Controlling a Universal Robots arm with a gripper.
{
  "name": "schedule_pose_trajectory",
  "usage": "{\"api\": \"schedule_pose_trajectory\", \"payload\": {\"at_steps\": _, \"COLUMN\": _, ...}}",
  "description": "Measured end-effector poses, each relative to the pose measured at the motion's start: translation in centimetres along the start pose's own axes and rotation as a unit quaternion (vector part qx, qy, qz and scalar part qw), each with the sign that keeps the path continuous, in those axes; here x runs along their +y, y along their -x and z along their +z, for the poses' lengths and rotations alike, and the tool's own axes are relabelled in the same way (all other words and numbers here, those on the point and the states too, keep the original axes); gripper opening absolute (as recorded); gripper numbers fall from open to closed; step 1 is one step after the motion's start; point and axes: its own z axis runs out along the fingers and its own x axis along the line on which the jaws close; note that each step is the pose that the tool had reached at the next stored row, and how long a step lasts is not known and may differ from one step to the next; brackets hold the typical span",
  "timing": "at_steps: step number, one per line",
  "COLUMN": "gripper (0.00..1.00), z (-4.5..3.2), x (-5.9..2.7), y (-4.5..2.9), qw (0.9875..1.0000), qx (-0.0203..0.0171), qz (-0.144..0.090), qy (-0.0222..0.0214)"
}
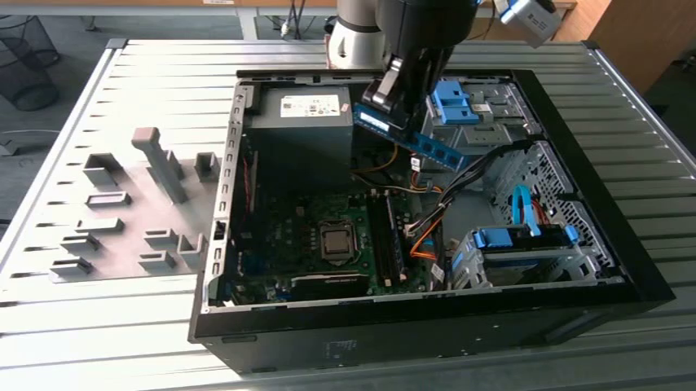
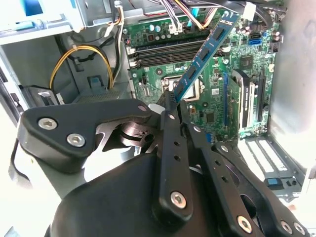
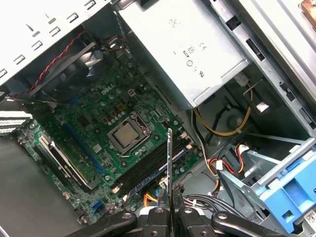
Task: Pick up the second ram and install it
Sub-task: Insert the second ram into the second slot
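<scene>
Now end effector [image 2: 174, 106] grips second ram [image 2: 205, 52] near middle

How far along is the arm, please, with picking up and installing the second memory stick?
Pickup looks done: the gripper, jaws shut, holds the long green-blue memory stick tilted above the open black computer case. Installing is left: the stick hangs apart from the green motherboard's long black memory slots.

One open computer case [image 1: 435, 322] lies on one slatted worktop [image 1: 142, 326]. One end effector [image 1: 397, 98] carries one ram stick [image 1: 425, 140]. Inside sit one motherboard [image 1: 283, 232], one bare processor and one grey power supply [image 1: 299, 122]. Two bright blue drive brackets [image 1: 457, 104] [image 1: 522, 238] show. Several grey upright blocks [image 1: 163, 163] stand beside the case; their exact number is hard to tell.
</scene>
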Motion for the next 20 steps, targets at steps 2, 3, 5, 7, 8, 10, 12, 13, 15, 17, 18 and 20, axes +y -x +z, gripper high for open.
{"api": "schedule_pose_trajectory", "payload": {"at_steps": 2, "gripper": 0.14, "z": 0.00, "x": 0.00, "y": 0.00, "qw": 1.0000, "qx": 0.0000, "qz": 0.005, "qy": -0.0002}}
{"api": "schedule_pose_trajectory", "payload": {"at_steps": 3, "gripper": 0.14, "z": 0.00, "x": 0.00, "y": 0.00, "qw": 1.0000, "qx": 0.0000, "qz": 0.007, "qy": -0.0003}}
{"api": "schedule_pose_trajectory", "payload": {"at_steps": 5, "gripper": 0.14, "z": 0.00, "x": 0.00, "y": 0.00, "qw": 0.9999, "qx": 0.0000, "qz": 0.012, "qy": -0.0004}}
{"api": "schedule_pose_trajectory", "payload": {"at_steps": 7, "gripper": 0.14, "z": 0.00, "x": 0.00, "y": 0.00, "qw": 0.9999, "qx": 0.0000, "qz": 0.017, "qy": -0.0006}}
{"api": "schedule_pose_trajectory", "payload": {"at_steps": 8, "gripper": 0.14, "z": 0.00, "x": 0.00, "y": 0.00, "qw": 0.9998, "qx": 0.0000, "qz": 0.020, "qy": -0.0007}}
{"api": "schedule_pose_trajectory", "payload": {"at_steps": 10, "gripper": 0.14, "z": 0.01, "x": 0.00, "y": 0.00, "qw": 0.9997, "qx": 0.0000, "qz": 0.024, "qy": -0.0009}}
{"api": "schedule_pose_trajectory", "payload": {"at_steps": 12, "gripper": 0.14, "z": 0.01, "x": 0.00, "y": 0.00, "qw": 0.9996, "qx": 0.0001, "qz": 0.029, "qy": -0.0010}}
{"api": "schedule_pose_trajectory", "payload": {"at_steps": 13, "gripper": 0.14, "z": 0.01, "x": 0.00, "y": 0.00, "qw": 0.9995, "qx": 0.0000, "qz": 0.030, "qy": -0.0011}}
{"api": "schedule_pose_trajectory", "payload": {"at_steps": 15, "gripper": 0.14, "z": 0.01, "x": 0.00, "y": 0.00, "qw": 0.9995, "qx": 0.0000, "qz": 0.031, "qy": -0.0011}}
{"api": "schedule_pose_trajectory", "payload": {"at_steps": 17, "gripper": 0.14, "z": 0.01, "x": 0.00, "y": 0.00, "qw": 0.9995, "qx": 0.0000, "qz": 0.031, "qy": -0.0011}}
{"api": "schedule_pose_trajectory", "payload": {"at_steps": 18, "gripper": 0.14, "z": 0.01, "x": 0.00, "y": 0.00, "qw": 0.9995, "qx": 0.0000, "qz": 0.031, "qy": -0.0011}}
{"api": "schedule_pose_trajectory", "payload": {"at_steps": 20, "gripper": 0.14, "z": 0.01, "x": 0.00, "y": 0.00, "qw": 0.9995, "qx": 0.0000, "qz": 0.031, "qy": -0.0011}}
